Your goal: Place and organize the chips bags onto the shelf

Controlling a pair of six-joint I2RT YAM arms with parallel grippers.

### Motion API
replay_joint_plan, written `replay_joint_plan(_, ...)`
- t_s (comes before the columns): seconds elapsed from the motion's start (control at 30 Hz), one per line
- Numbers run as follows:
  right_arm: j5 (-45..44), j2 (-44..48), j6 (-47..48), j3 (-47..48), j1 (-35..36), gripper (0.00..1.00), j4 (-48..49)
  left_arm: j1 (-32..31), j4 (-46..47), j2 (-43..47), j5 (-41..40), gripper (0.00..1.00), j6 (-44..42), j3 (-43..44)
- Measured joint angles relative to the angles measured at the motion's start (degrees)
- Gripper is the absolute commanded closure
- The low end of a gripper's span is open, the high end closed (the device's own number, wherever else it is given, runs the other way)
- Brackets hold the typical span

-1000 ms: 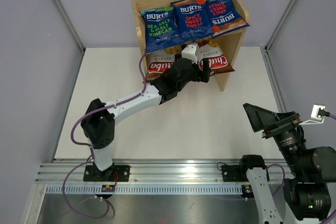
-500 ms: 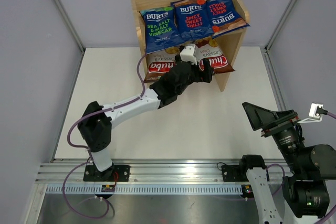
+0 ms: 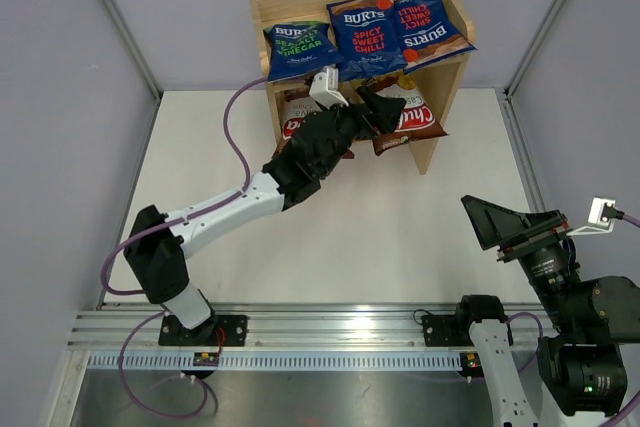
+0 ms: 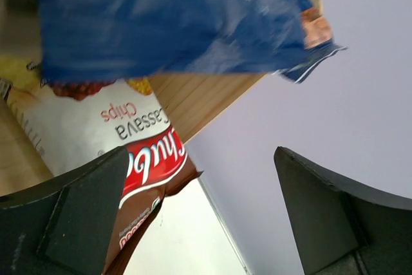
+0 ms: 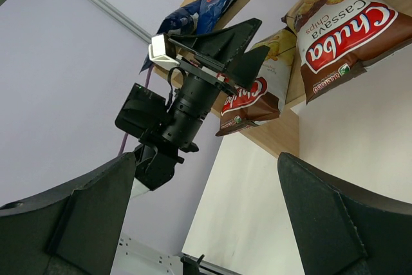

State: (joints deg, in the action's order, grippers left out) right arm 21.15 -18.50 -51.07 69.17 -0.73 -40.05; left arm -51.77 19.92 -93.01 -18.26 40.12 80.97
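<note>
While all five chips bags [image 3: 430, 29] are lying on the shelf [image 3: 448, 107], the left gripper [image 3: 365, 102] is hovering at the top tier's front edge, fingers spread and grasping nothing, apparently to nudge them straight. Three Burts bags [image 3: 362, 32] are overhanging the top tier's near edge. The sea salt bag [image 3: 298, 45] appears tipped up just above that gripper. The right gripper [image 3: 510, 229] is waiting at the near right, fingers released.

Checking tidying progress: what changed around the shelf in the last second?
The open left gripper rose from the lower tier to the top tier's front edge, swinging left. The sea salt bag, which overhung that edge, now sits tipped up and back. Nothing was gripped or released. The two red-label Burts bags, the shelf and the right gripper look unchanged.
</note>
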Motion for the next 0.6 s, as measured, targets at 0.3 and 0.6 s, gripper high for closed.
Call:
replay_joint_plan(0.3, 0.0, 0.3, -0.1, 0.0, 0.0, 0.01, 0.0, 0.0, 0.3, 0.0, 0.6, 0.01, 3.9, -5.3)
replay_joint_plan(0.6, 0.0, 0.5, -0.2, 0.0, 0.0, 0.01, 0.0, -0.8, 0.6, 1.1, 0.5, 0.01, 6.9, -8.4)
